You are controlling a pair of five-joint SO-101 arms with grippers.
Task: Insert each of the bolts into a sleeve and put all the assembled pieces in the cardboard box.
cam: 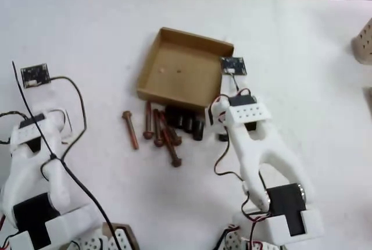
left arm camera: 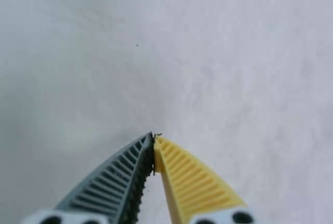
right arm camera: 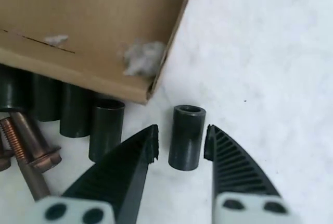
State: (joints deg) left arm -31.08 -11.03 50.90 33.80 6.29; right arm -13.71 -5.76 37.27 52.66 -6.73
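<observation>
Cardboard box [cam: 174, 81] sits open and empty mid-table [cam: 302, 58]. Just in front of its near wall lie the coppery bolts [cam: 165, 139] and a row of dark sleeves [cam: 185, 120]. One sleeve [right arm camera: 187, 137] sits apart by the box corner, between the spread jaws of the right gripper [right arm camera: 181, 143], not pinched. It looks rigid, smooth and heavy for its size, likely to slip or roll, so grip across its middle. Left gripper [left arm camera: 153, 148] is closed on nothing over bare table.

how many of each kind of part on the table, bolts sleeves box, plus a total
copper bolts: 5 (four overlap in a pile, so this count is less sure)
black sleeves: 5
cardboard box: 1
total: 11
</observation>
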